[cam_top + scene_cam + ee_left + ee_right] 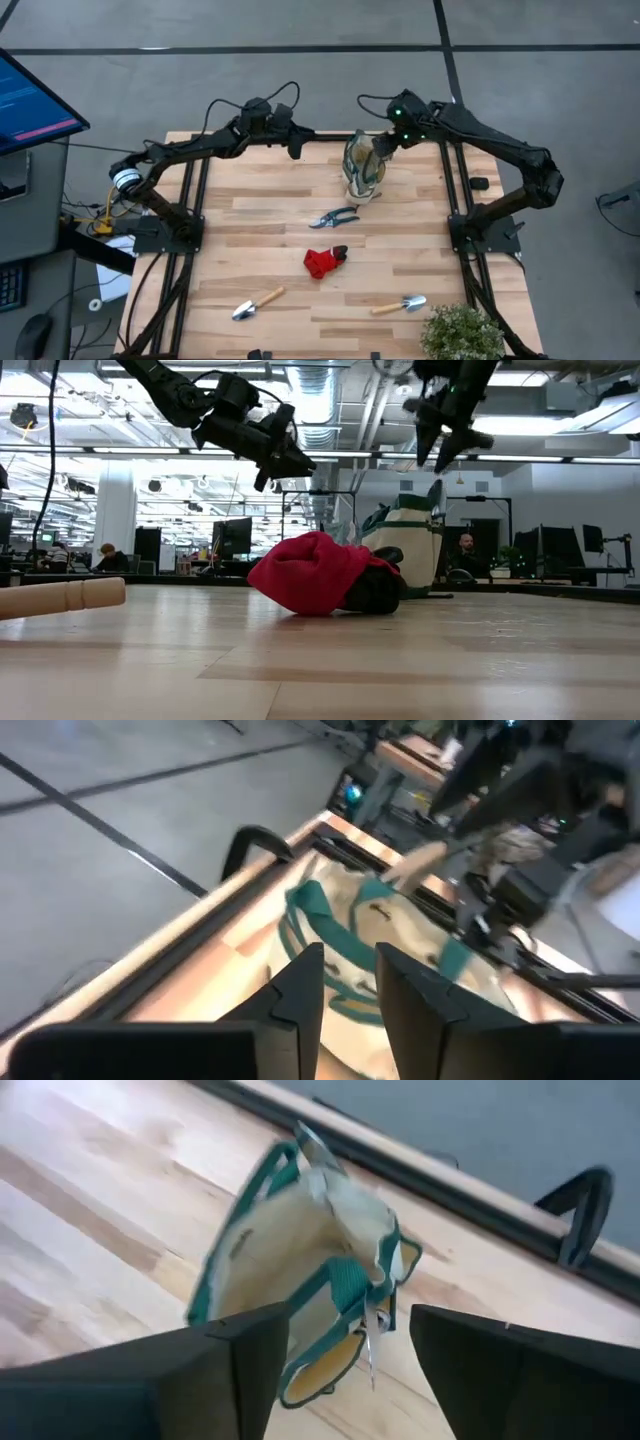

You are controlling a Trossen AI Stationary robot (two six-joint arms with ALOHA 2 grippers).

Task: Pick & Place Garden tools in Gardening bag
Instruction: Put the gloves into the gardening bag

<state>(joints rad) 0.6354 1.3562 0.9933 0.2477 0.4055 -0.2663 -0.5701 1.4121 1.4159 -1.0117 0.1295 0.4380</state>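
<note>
The beige gardening bag (362, 168) with green trim stands at the table's far middle; it shows in the right wrist view (300, 1250) with its mouth open. A pale wooden handle (415, 870) shows at the bag's top. My right gripper (385, 148) hangs open just above the bag's right side and holds nothing. My left gripper (297, 148) is to the left of the bag, pointing at it, with its fingers (300, 995) a little apart and clear of it. The teal shears (335, 217), the red-and-black glove (324, 261) and two trowels (257, 303) (400, 305) lie on the table.
A leafy potted plant (462, 332) stands at the near right corner. Black frame rails (452, 190) run along both sides of the table. Bare wood lies between the bag and the shears. In the low view the glove (320, 572) lies in front of the bag (405, 540).
</note>
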